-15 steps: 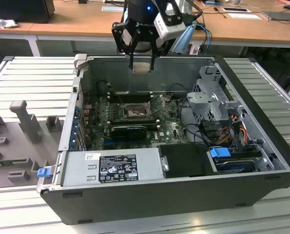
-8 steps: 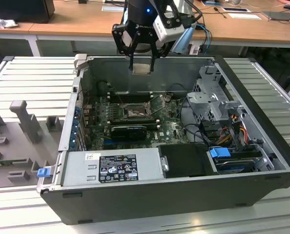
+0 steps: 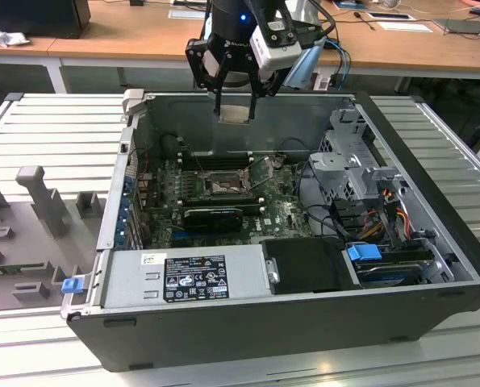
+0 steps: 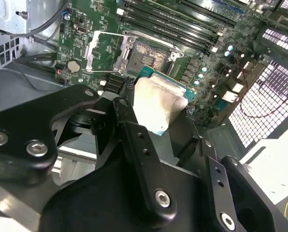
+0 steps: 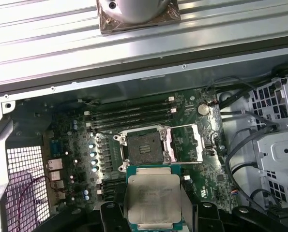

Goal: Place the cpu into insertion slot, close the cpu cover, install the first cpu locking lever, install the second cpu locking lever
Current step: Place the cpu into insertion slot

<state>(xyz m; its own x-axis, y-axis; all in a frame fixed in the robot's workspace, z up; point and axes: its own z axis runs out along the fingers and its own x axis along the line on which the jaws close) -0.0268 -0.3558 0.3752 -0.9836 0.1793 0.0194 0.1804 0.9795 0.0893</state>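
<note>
From where I stand the arm is cut off at the top of the exterior view, and the near wall of the open black computer case [image 3: 288, 322] hides the front edge of the green motherboard [image 3: 281, 205]. The thin locking levers by the socket show clearly in both wrist views. The black two-fingered hand [image 3: 235, 111] hangs over the far rim of the case, clamped on the cpu [image 3: 235, 114], a small flat square chip with a pale silvery-beige metal face and a green edge. In both wrist views the chip hides where the fingertips grip it. It is held in the air, well above the board. Below it is the insertion slot [image 5: 144, 147], a square dark socket with a silvery rim and its contacts bare. The cpu cover [image 5: 200, 144], a thin silvery-grey frame with a big central window, is swung open beside it. Long black memory slots [image 5: 129, 113] run along the socket's other side. The case lies on a ribbed grey metal surface [image 3: 54, 129].
</note>
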